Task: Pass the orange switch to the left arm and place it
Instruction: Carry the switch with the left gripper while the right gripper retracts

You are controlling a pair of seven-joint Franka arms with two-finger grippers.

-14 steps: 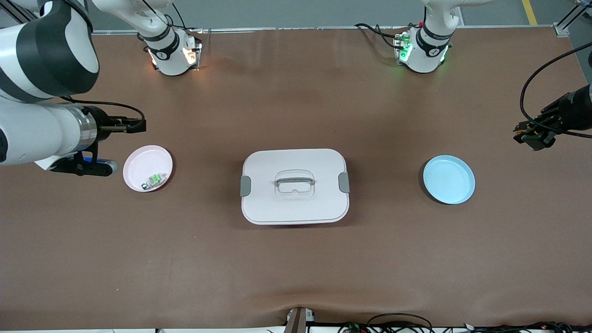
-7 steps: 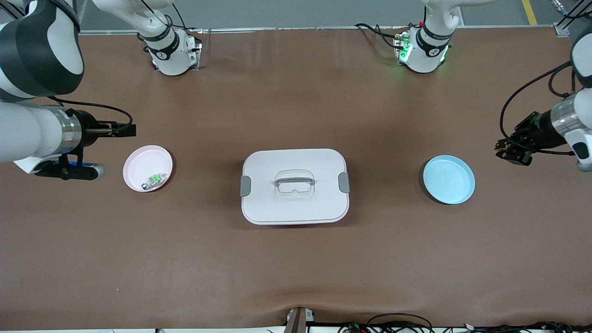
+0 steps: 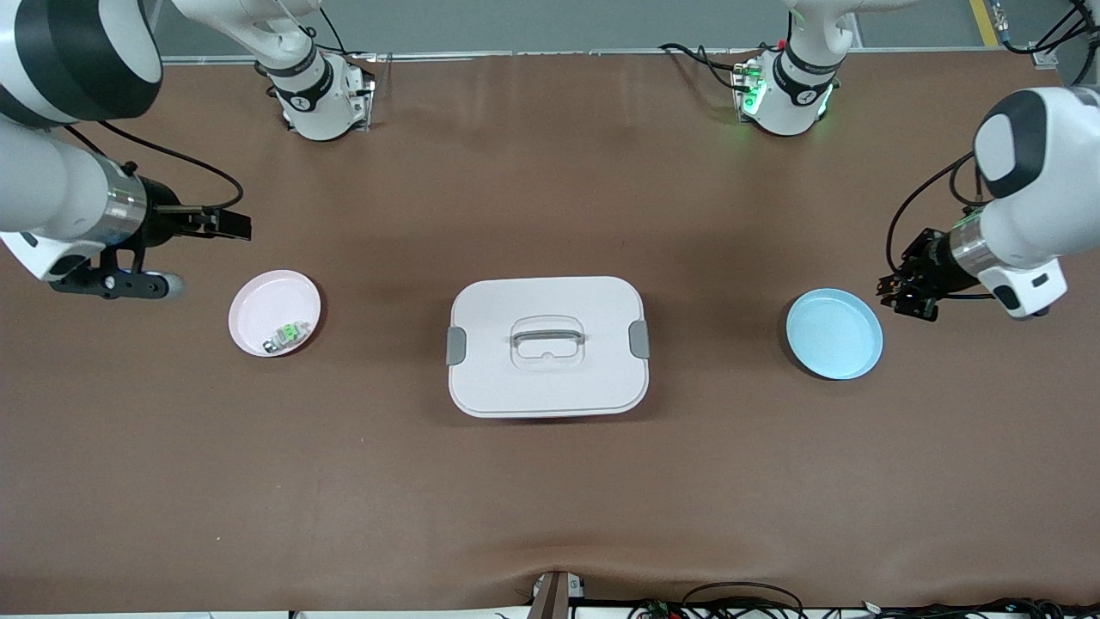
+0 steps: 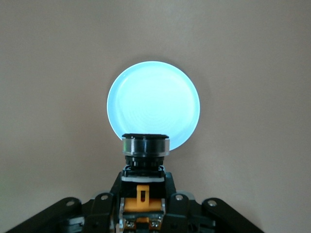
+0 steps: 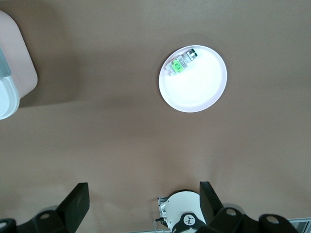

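My left gripper point(image 3: 906, 293) is shut on the orange switch point(image 4: 141, 200). It holds the switch in the air over the table, just beside the blue plate point(image 3: 834, 334) on the side of the left arm's end. In the left wrist view the switch's round black cap point(image 4: 145, 145) points at the blue plate point(image 4: 153, 104). My right gripper point(image 3: 230, 225) is open and empty, above the table beside the pink plate point(image 3: 275, 311). The white box point(image 3: 547, 345) stands in the middle of the table, between the two plates.
A small green-and-silver component point(image 3: 286, 334) lies in the pink plate and also shows in the right wrist view point(image 5: 181, 62). The right arm's base point(image 3: 320, 94) and the left arm's base point(image 3: 786, 90) stand at the table's edge farthest from the front camera.
My left gripper with the switch has moved in from the table's end and down toward the blue plate. My right gripper has drawn back a little toward its end of the table.
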